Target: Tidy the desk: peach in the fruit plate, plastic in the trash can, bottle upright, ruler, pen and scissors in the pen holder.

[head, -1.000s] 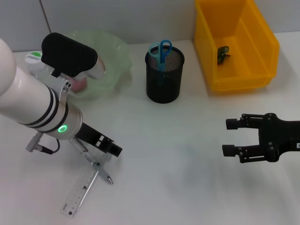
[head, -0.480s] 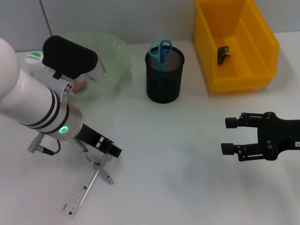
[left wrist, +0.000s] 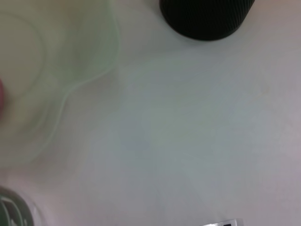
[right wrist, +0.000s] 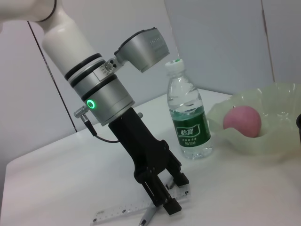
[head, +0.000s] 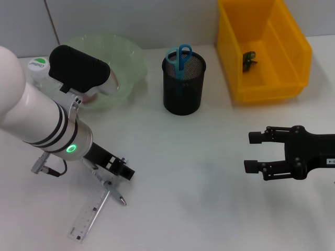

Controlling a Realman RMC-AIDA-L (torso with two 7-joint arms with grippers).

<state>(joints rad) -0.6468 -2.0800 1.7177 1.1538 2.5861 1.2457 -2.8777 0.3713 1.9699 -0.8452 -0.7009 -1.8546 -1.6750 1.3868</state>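
Observation:
My left gripper (head: pixel 119 170) is low over the table at the front left, open, its fingertips (right wrist: pixel 173 206) just above one end of the clear ruler (head: pixel 88 215) and the pen (head: pixel 114 194). Both lie flat, crossing each other. The ruler (right wrist: pixel 134 210) and pen tip (right wrist: pixel 147 217) also show in the right wrist view. The peach (right wrist: pixel 242 121) rests in the green fruit plate (head: pixel 128 57). The bottle (right wrist: pixel 188 120) stands upright beside the plate. Blue scissors (head: pixel 181 55) stick out of the black mesh pen holder (head: pixel 182 90). Dark plastic (head: pixel 248 59) lies in the yellow trash can (head: pixel 293 49). My right gripper (head: pixel 252 152) hovers open at the right.
The pen holder's base (left wrist: pixel 207 19) and the plate's rim (left wrist: pixel 75 84) show in the left wrist view. My left arm's white body covers part of the plate and the bottle in the head view. Bare white table lies between the two grippers.
My left gripper has sunk slightly toward the pen and ruler. The right gripper has drifted a little to the left. The objects have not moved.

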